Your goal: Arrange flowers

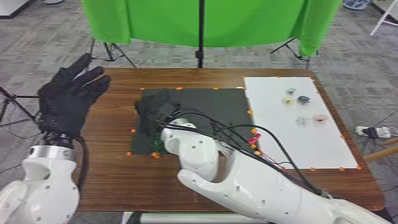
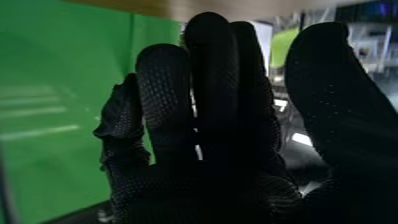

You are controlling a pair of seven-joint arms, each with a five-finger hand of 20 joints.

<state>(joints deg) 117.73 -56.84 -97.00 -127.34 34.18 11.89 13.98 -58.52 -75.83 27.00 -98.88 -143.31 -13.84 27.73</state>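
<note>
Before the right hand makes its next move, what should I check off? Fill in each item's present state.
1. Right hand open, fingers straight, nothing gripped: ok.
2. Left hand open and away from the dark grey rectangular sheet: ok.
3. Small round pieces in pale and dark colours lying on the white rectangular sheet, away from both hands: ok.
4. Thin green item on the dark sheet in full sight: not ok, the white right arm partly hides it.
5. Small pink-red item free of the arm and its black cables: cannot tell, they run close by.
</note>
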